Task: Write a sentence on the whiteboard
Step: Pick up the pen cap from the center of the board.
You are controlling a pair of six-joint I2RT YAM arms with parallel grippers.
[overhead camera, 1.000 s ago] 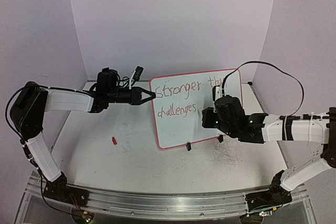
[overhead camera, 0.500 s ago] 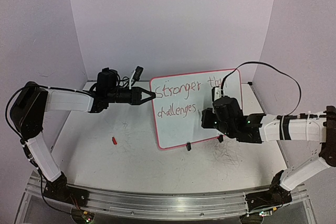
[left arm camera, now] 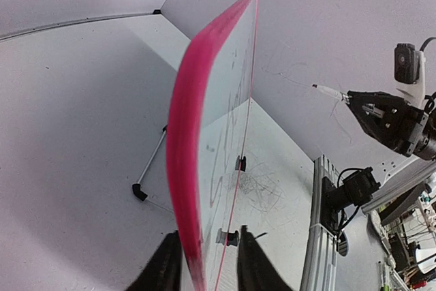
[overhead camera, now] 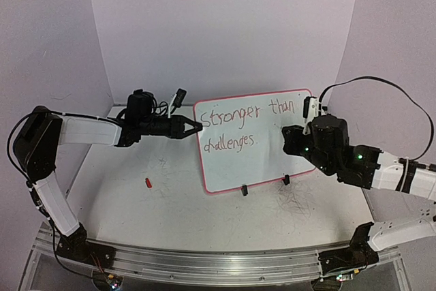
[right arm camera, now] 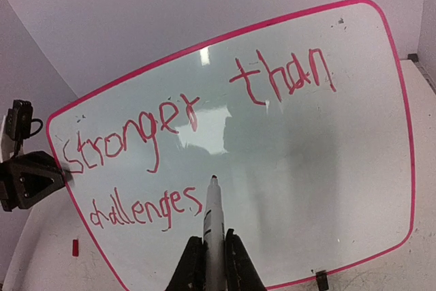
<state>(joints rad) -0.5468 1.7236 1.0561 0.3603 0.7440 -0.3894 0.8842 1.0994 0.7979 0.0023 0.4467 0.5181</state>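
Whiteboard (left arm camera: 188, 158) rim blurred, cropped below.

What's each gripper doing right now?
Left gripper: slightly open, straddling the whiteboard edge.
Right gripper: shut on the marker.

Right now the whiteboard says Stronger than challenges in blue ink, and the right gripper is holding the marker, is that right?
Not quite. The sentence on the whiteboard is written in red, not blue; the right wrist view shows it clearly. The right gripper does hold the marker.
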